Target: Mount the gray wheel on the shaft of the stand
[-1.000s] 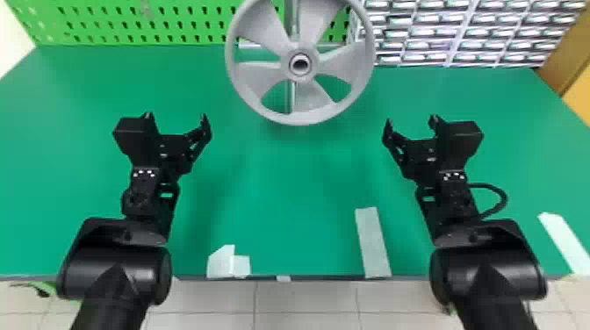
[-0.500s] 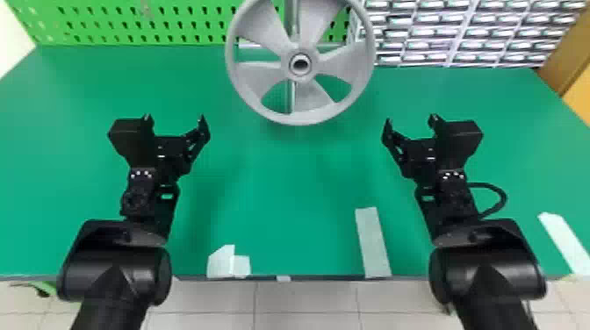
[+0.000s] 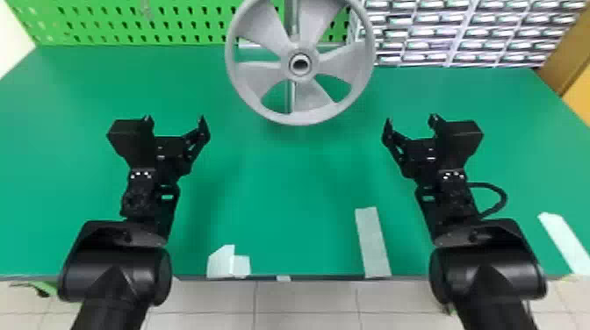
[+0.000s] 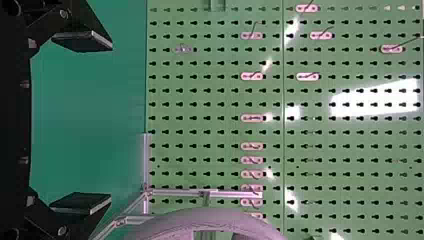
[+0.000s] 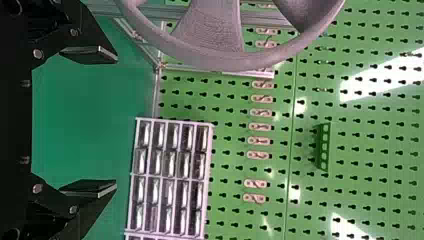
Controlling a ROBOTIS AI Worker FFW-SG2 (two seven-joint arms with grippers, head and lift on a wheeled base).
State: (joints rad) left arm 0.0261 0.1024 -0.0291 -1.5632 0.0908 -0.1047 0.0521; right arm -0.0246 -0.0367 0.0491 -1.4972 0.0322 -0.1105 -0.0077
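Head view. Gray wheel point(image 3: 290, 72) up off the surface point(image 3: 298, 188), at the far side near the middle, hub facing the robot. Post of the stand point(image 3: 291, 19) runs behind its blades. Reads as mounted: wheel held up with neither pincer near it. Shaft hidden behind the hub, so cannot tell how deep it sits, or whether anything locks it. Left pincer point(image 3: 174, 117) over the surface, nearer the robot than the wheel and to its left; fingers apart, nothing between. Right pincer point(image 3: 411, 118) much the same on the other side, fingers apart, empty. My judgement: main job done; at most a check of the seating is left, then arms clear. Containers: drawer rack point(image 3: 430, 30) at the far right, rows of small units with shiny fronts; contents can't be made out.

Left wrist view. Left pincer's fingers wide apart, no grip on anything. Part of the wheel's rim in sight beyond, next to the stand's frame, pegboard point(image 4: 220, 105) behind with hooks.

Right wrist view. Right pincer's fingers well apart, nothing held. Wheel rim and a blade in front of the stand's bars. Drawer rack against the pegboard, contents unreadable. Small green holder point(image 5: 324, 147) on the board, a row of openings; can't tell if filled.
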